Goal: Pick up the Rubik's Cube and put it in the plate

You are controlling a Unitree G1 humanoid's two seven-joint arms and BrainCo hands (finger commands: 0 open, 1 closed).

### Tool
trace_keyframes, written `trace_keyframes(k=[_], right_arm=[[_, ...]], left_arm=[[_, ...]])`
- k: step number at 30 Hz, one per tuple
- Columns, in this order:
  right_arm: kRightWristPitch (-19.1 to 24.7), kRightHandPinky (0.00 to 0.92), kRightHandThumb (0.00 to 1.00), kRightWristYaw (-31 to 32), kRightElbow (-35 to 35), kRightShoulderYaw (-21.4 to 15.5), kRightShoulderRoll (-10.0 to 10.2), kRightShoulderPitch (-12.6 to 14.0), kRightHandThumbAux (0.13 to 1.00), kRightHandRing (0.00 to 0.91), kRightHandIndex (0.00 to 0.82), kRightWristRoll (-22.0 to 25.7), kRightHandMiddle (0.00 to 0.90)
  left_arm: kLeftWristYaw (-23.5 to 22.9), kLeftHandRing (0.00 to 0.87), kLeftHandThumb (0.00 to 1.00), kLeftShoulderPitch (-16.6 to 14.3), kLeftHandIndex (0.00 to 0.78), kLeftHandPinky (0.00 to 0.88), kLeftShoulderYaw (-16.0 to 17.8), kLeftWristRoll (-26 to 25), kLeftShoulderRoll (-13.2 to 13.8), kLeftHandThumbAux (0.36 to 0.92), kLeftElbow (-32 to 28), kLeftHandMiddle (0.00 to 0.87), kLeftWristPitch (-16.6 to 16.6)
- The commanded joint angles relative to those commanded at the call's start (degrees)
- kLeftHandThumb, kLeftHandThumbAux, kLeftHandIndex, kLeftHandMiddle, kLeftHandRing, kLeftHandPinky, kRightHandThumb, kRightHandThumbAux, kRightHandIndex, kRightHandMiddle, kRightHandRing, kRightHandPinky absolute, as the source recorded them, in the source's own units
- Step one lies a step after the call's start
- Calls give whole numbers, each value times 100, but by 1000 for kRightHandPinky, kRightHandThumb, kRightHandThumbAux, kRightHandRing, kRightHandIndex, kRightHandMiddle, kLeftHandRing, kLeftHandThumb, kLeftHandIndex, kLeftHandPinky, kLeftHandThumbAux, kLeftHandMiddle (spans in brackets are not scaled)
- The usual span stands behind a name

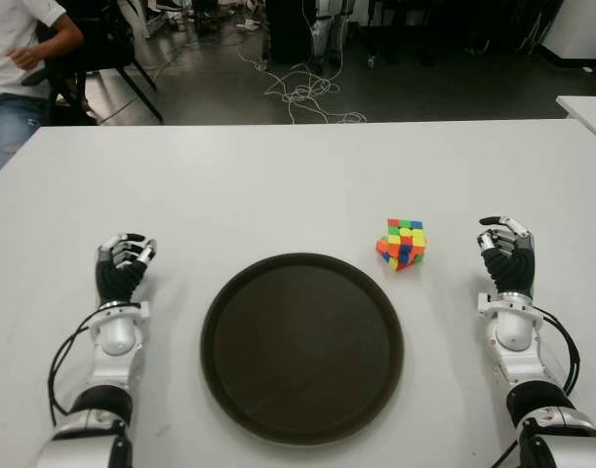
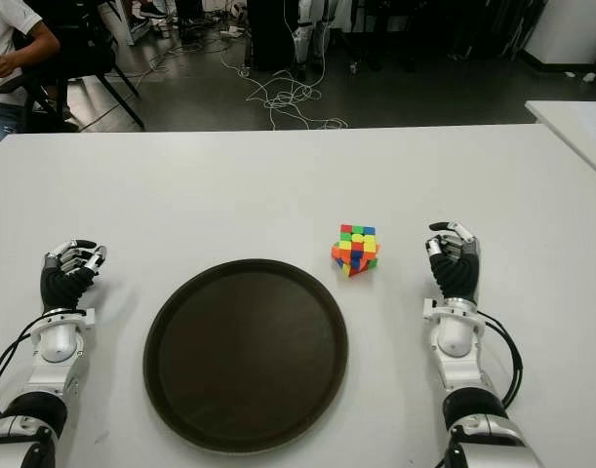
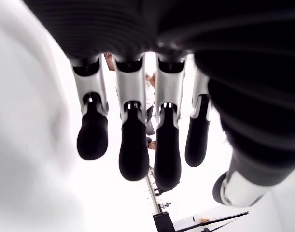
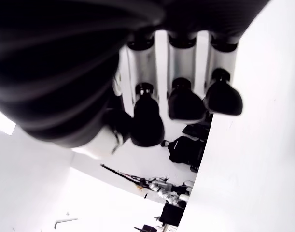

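Right robot hand [image 1: 505,255] upright, fingers loosely curled, empty, just right of the Rubik's Cube [image 1: 402,243]; left robot hand [image 1: 122,265] likewise empty.

A white table [image 1: 278,175] fills the foreground, and the corner of a second white table [image 1: 588,109] shows at the right edge. Beyond lies a dark, glossy floor [image 1: 219,93] with a tangle of pale cables [image 1: 302,93] on it. At far left a seated person [image 1: 15,68] in white shirt and jeans is partly visible beside dark chair legs [image 1: 132,83].

no readable text, labels, brands, numbers or signs appear on anything here.
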Motion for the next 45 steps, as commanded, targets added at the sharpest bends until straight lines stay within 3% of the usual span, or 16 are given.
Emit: trace_keyframes(k=[27, 45], right_arm=[[253, 818, 694, -6, -374, 0, 107, 94, 725, 825, 438, -3, 818], [627, 801, 694, -105, -630, 6, 90, 89, 726, 809, 438, -48, 801]], left_arm=[[160, 666, 698, 63, 435, 687, -52, 137, -43, 701, -169, 633, 23], [280, 623, 695, 49, 434, 651, -60, 264, -40, 700, -104, 581, -134]])
